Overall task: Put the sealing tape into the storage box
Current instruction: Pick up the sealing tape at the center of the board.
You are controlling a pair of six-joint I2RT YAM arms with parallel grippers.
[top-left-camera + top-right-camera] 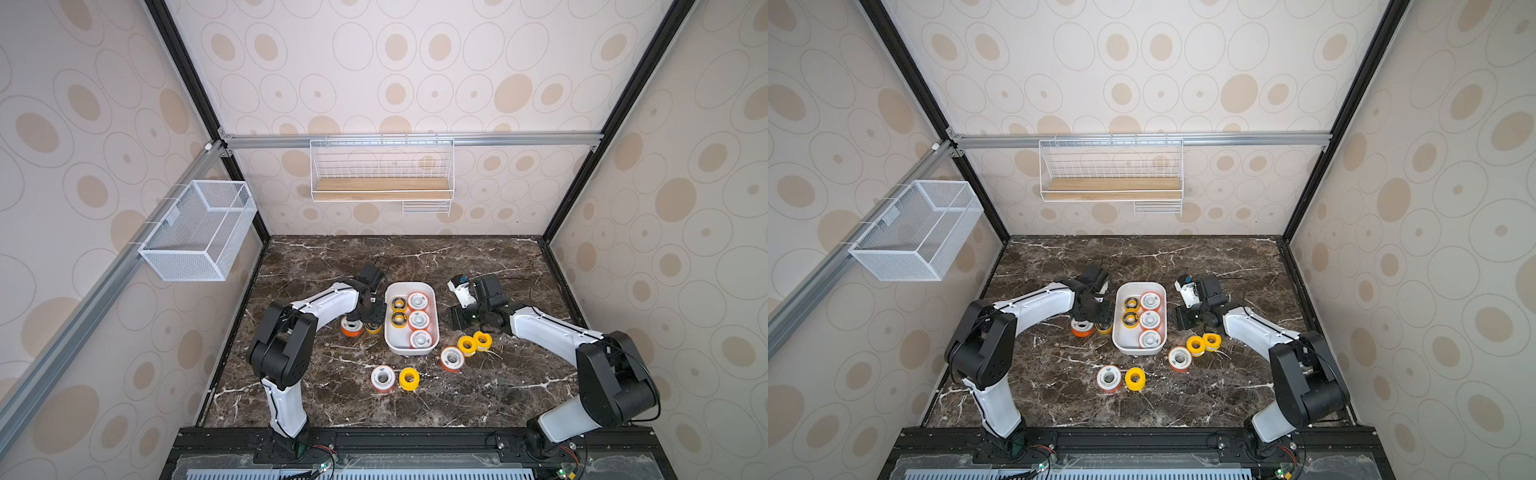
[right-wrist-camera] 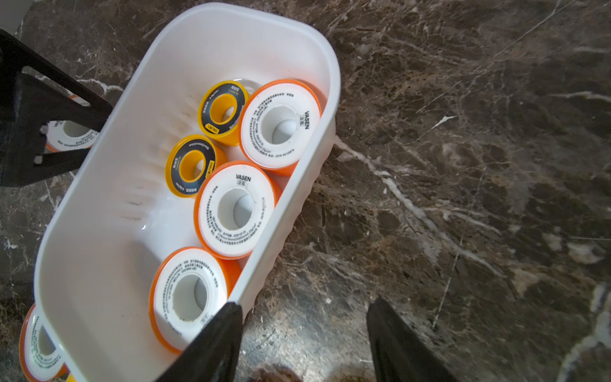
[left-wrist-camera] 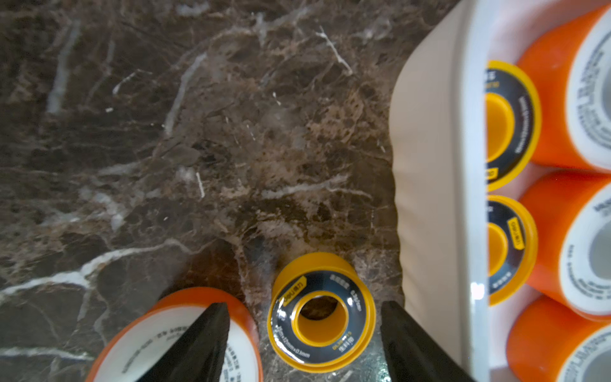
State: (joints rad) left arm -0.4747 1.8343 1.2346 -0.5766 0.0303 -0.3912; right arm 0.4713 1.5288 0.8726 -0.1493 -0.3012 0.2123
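Top views: storage box (image 1: 407,351), holding five tape spools (image 1: 419,320), sits between left gripper (image 1: 369,323) and right gripper (image 1: 455,321); both arms bent low.
Left wrist: fingers spread, straddling yellow dark-centred spool (image 3: 321,317), not pinching it; orange-rimmed spool (image 3: 142,334) under one finger, box wall beside the other.
Right wrist: fingers spread, empty over marble table (image 2: 463,165); box rim beside one fingertip.

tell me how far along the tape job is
Five spools already lie in the storage box. In hand: the open left gripper straddles a dark-faced yellow spool beside the box, not yet gripped; the right gripper is open and empty. Left: seven spools on the table, that one included.
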